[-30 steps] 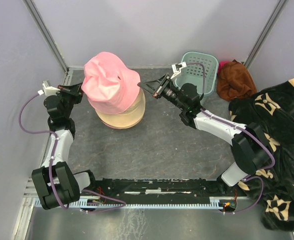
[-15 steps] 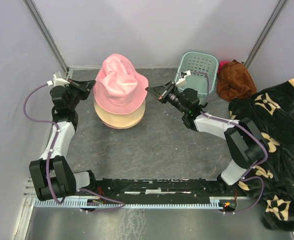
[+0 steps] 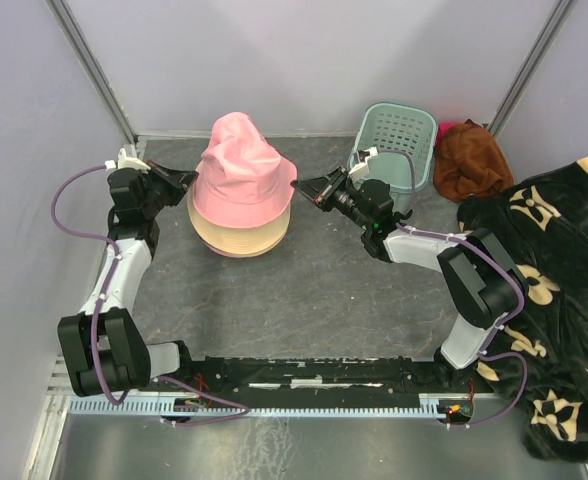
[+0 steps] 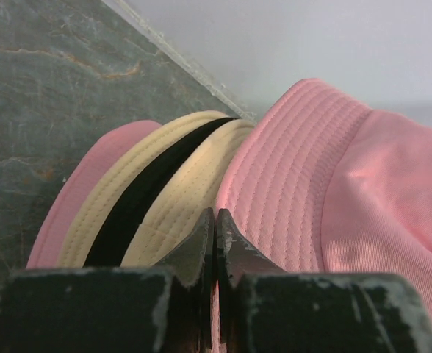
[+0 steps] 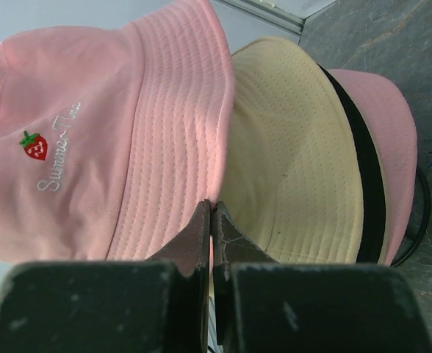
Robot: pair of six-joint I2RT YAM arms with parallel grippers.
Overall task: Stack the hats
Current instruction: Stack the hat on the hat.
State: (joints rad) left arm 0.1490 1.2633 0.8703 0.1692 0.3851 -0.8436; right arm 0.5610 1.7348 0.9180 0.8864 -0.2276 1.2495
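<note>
Nearest us, along the right side of the surface (image 3: 314,290), the black blanket (image 3: 554,270) with beige flowers spills from front to back. Farther in, the left jaws and the right jaws face each other across the stack. Each pair is pressed flat together on the brim edge of the top pink hat (image 3: 242,175), one at its left side and one at its right. The brim's long axis therefore runs left to right between them, and the creased, dented crown points up. This hat covers the stack left of centre, over a beige hat (image 3: 239,238) whose brim shows below it. From above we see only those two. The wrist views reveal more layers: a black strip (image 4: 139,202) between beige brims, and a lower pink hat (image 4: 76,198) at the bottom. Only the right wrist view shows the strawberry (image 5: 34,145) and white "Summer Time" lettering (image 5: 58,147) on the pink crown. Beyond, by the back wall, we see the teal basket (image 3: 422,150) and the rust-brown cloth (image 3: 469,160).
</note>
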